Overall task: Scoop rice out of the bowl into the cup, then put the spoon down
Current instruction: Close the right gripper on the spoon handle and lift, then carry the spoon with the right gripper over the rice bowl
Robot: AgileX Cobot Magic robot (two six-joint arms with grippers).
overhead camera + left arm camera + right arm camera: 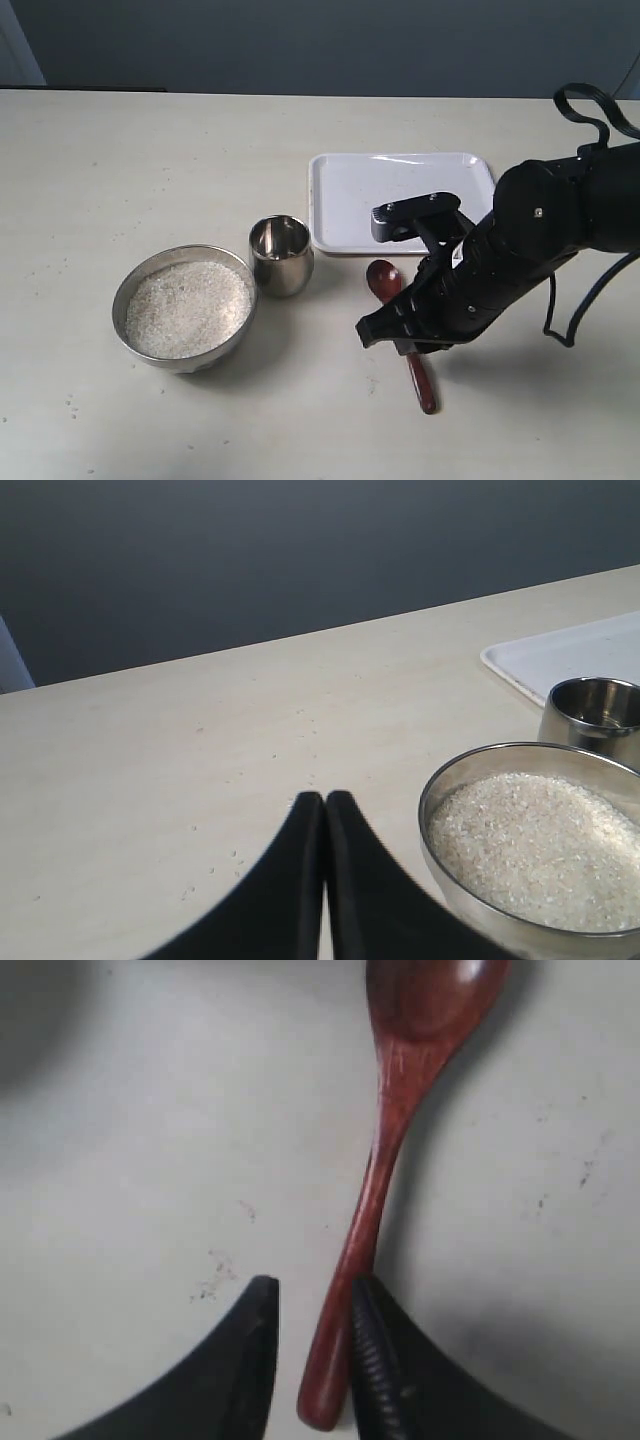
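Right wrist view: the right gripper (315,1285) straddles the spoon (385,1160) at its handle end, jaws parted, not clamped. Left gripper (324,798) is clenched, empty.

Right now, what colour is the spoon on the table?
The spoon is glossy dark reddish-brown, clearest in the right wrist view.

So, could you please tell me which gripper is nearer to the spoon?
The right. The right gripper straddles the handle end of the spoon, jaws not clamped. The left gripper sits shut beside the bowl, with no spoon in its view.
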